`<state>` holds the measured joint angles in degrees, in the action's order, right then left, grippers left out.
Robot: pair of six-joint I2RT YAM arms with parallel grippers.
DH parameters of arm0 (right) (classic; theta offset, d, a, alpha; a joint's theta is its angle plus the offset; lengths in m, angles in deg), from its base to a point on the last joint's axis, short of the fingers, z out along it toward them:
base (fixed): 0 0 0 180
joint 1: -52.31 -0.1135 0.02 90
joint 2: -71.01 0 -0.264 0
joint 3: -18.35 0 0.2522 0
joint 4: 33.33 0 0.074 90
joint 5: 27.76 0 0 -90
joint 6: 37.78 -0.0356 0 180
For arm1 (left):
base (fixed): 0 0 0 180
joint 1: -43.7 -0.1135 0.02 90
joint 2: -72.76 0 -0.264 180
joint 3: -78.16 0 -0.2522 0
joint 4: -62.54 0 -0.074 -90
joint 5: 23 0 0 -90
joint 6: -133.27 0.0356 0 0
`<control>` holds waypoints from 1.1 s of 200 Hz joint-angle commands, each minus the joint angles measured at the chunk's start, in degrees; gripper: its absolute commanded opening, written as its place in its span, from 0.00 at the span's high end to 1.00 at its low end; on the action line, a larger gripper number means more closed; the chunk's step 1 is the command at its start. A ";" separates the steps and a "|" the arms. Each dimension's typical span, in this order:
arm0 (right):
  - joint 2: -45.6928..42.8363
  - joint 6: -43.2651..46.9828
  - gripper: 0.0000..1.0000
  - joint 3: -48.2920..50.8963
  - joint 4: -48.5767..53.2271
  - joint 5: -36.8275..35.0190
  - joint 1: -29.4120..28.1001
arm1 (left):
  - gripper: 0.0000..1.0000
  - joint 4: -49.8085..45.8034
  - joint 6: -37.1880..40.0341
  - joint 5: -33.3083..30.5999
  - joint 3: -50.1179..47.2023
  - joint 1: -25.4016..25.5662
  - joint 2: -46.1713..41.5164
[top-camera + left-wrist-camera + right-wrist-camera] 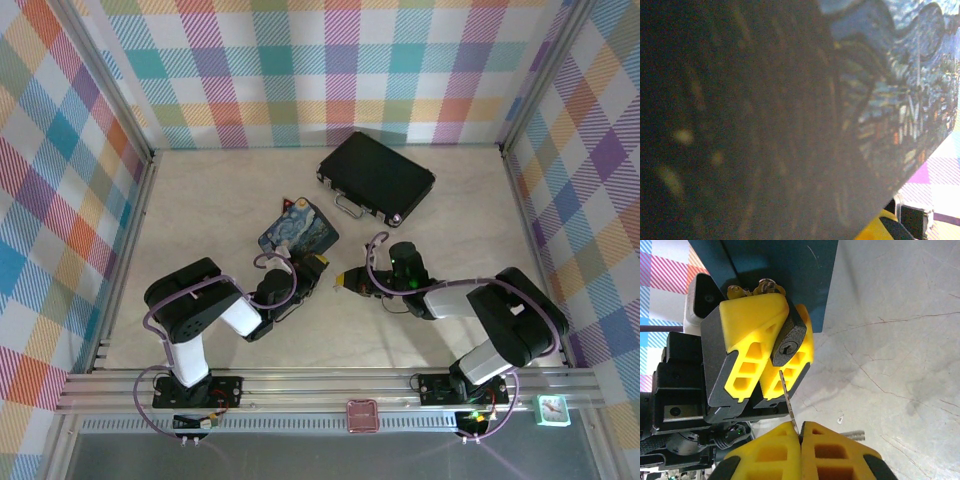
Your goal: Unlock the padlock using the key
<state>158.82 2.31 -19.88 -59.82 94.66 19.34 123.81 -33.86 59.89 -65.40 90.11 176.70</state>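
Matt, dark metal padlock with a bright keyway, set between the smooth yellow plastic fingers of the left gripper. The key is thin, shiny metal. The table resembles pale, smooth stone with hairline cracks; the tin carries glossy paint.

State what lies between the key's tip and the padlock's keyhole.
Nothing: in the right wrist view, the slim gap from key to padlock is bare.

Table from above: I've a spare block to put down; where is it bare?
Bare: far-left table between left wall and blue tin; right side between briefcase and right wall. Crowded mid-table, where left pincer and right pincer meet.
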 commanded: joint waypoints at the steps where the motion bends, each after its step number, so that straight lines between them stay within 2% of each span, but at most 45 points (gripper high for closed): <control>1: 2.01 0.10 1.00 -1.28 -1.77 1.70 0.10 | 1.00 -1.71 -3.45 0.36 -1.02 0.61 -1.41; 43: 3.77 -2.27 1.00 -1.35 -6.75 3.88 -0.01 | 1.00 -1.92 -3.26 0.28 -0.51 0.62 -1.13; 93: 1.25 -1.16 1.00 -1.49 -3.62 3.88 -0.08 | 1.00 -0.32 -3.74 0.21 -0.09 0.61 0.63; 158: 6.59 -2.76 1.00 -3.51 -7.35 5.32 -0.60 | 1.00 -0.44 -3.57 0.94 0.53 0.65 0.27; 220: 7.91 -1.95 1.00 -4.14 -6.15 5.97 -0.60 | 1.00 -0.65 -3.21 1.04 -0.01 0.61 -1.02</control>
<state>166.56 0.17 -22.92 -64.52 99.41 19.19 123.08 -33.88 59.85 -65.42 90.16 176.31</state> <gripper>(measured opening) 0.061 0.149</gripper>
